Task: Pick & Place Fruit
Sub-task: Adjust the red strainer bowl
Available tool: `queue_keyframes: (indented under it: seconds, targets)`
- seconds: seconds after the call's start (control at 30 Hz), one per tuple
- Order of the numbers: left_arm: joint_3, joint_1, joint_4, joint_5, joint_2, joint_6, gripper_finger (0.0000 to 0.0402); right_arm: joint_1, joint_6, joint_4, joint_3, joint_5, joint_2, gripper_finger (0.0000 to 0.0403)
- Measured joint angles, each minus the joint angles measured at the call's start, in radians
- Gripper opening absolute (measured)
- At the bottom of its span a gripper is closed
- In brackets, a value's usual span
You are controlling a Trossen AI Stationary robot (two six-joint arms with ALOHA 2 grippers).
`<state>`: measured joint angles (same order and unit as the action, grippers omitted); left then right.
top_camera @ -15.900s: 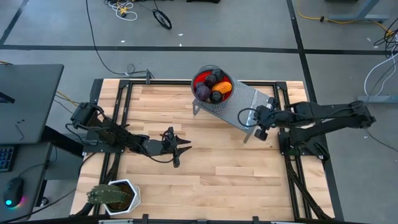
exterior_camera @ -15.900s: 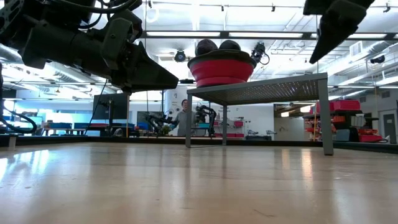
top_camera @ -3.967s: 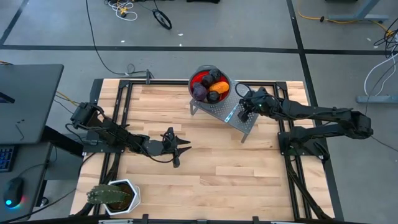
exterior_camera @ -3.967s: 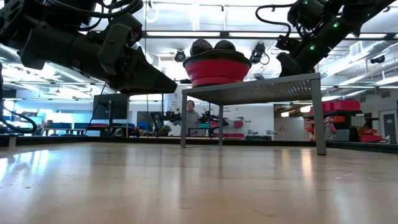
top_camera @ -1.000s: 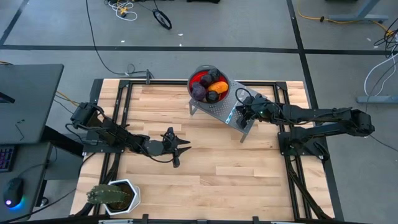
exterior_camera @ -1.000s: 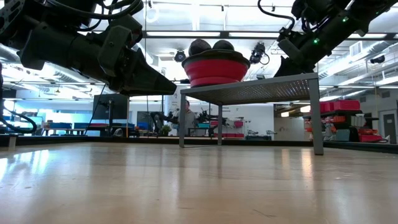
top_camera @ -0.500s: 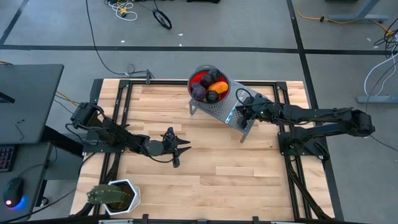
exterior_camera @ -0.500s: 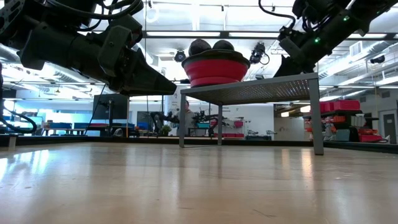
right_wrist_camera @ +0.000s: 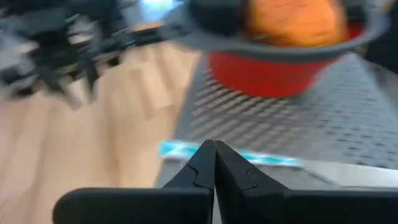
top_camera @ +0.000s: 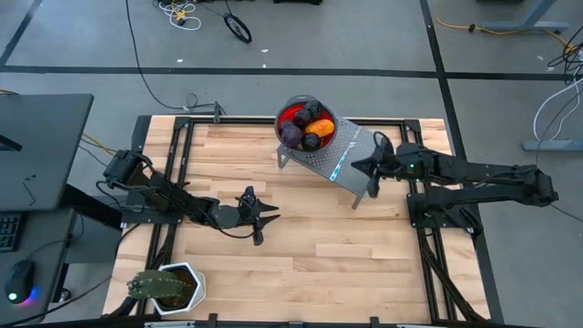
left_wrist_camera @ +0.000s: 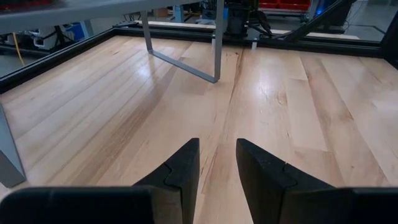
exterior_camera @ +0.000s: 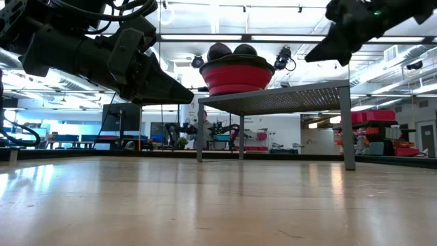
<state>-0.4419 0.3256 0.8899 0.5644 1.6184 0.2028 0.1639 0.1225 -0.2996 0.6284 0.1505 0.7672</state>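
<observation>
Several toy fruits (top_camera: 308,128), orange and dark purple, lie heaped in a red bowl (top_camera: 284,117) that stands on a perforated metal stand (top_camera: 363,144) at the table's far edge. In the low view two dark fruits (exterior_camera: 232,50) show above the bowl's rim (exterior_camera: 235,72). My right gripper (top_camera: 355,167) is shut and hovers over the stand's near right part, apart from the bowl; its wrist view shows the shut gripper (right_wrist_camera: 214,155) above a teal-and-silver knife (right_wrist_camera: 273,157) lying on the stand. My left gripper (top_camera: 271,212) is open and waits over the bare table's left middle.
A spiky green plant in a white pot (top_camera: 166,288) stands at the near left corner. The stand's legs (exterior_camera: 352,130) rest on the table. Bare wood (top_camera: 310,246) lies between the two arms. A person (exterior_camera: 203,128) stands in the room beyond.
My right gripper has moved in over the stand, away from the table's right edge, and risen a little, staying shut. The bowl, fruits and left arm have kept still.
</observation>
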Motion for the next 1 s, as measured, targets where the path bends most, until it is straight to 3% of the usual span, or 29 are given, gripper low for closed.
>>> queue_keyframes:
  seconds: [0.2,0.37,0.6,0.83,1.0]
  targets:
    - [0.000,-0.013,0.105,0.000,0.000,-0.070,0.0113,-0.060,-0.039,0.056,-0.079,-0.110,-0.074,0.0005]
    - [0.000,-0.035,0.210,-0.005,-0.044,-0.185,0.0113,-0.110,-0.044,0.062,-0.110,-0.059,-0.158,0.0005]
    - [0.000,-0.128,0.096,-0.097,-0.255,-0.247,0.0084,-0.181,-0.049,0.054,-0.163,0.021,-0.291,0.0005]
    - [-0.001,-0.366,-0.162,-0.031,-0.424,-0.225,0.0039,-0.208,0.000,0.056,-0.250,0.058,-0.368,0.0005]
    - [0.000,-0.599,-0.179,-0.220,-0.426,-0.103,0.0008,-0.208,0.003,0.074,-0.267,0.058,-0.372,0.0005]
